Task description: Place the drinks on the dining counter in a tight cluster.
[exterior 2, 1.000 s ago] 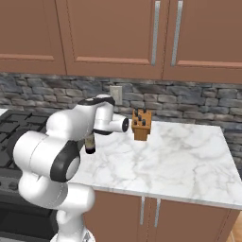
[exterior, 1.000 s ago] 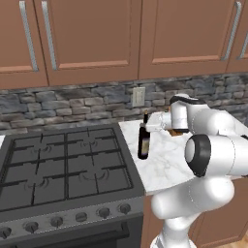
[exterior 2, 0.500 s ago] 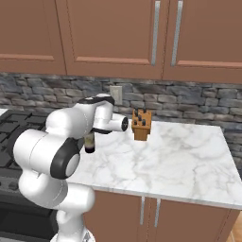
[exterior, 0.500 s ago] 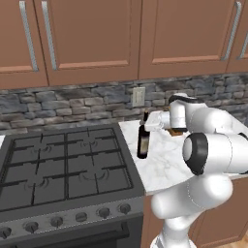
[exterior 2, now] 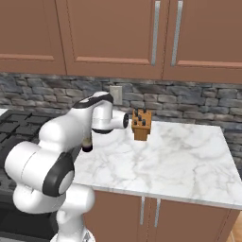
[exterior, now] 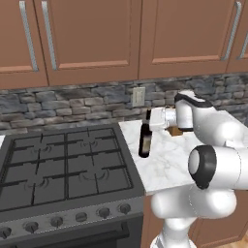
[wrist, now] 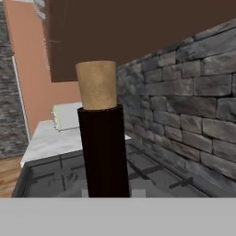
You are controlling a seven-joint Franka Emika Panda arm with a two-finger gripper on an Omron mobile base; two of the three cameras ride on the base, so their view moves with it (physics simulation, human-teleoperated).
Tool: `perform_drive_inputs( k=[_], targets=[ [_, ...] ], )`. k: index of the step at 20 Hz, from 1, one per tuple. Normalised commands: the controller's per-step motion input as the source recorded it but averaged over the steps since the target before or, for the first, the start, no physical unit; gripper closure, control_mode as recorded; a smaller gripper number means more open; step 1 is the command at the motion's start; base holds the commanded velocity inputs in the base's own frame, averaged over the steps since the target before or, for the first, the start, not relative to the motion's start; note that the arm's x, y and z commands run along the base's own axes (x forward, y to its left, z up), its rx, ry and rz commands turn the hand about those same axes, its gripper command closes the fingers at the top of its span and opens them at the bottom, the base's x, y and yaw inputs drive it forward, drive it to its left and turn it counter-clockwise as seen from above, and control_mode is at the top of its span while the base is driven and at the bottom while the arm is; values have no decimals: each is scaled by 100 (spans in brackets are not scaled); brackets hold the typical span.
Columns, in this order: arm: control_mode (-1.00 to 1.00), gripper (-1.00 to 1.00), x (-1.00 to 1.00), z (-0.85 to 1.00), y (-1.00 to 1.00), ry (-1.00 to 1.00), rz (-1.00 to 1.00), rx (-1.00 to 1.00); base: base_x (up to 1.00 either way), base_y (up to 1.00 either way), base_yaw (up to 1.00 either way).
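Claw (exterior: 151,119) closed on neck of upright dark wine bottle (exterior: 144,140), held just above marble table (exterior: 167,160) beside stove (exterior: 63,169), knife block (exterior 2: 141,125) behind.

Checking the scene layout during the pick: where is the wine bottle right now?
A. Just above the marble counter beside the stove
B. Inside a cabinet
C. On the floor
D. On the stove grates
A: the wine bottle is held upright just above the marble counter, next to the stove.

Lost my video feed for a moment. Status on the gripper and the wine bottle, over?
Gripper shut on wine bottle neck. Bottle upright just above small marble counter beside stove. Knife block close behind, nothing else near.
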Motion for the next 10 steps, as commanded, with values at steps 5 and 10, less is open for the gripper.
perform_drive_inputs(
  k=[5, 10],
  targets=[
    [-100, 100, -47, 30, 8, -9, 9, -7, 0, 0, 0],
    [-100, 100, -38, 14, 0, -1, 0, 0, 0, 0, 0]
  ],
)
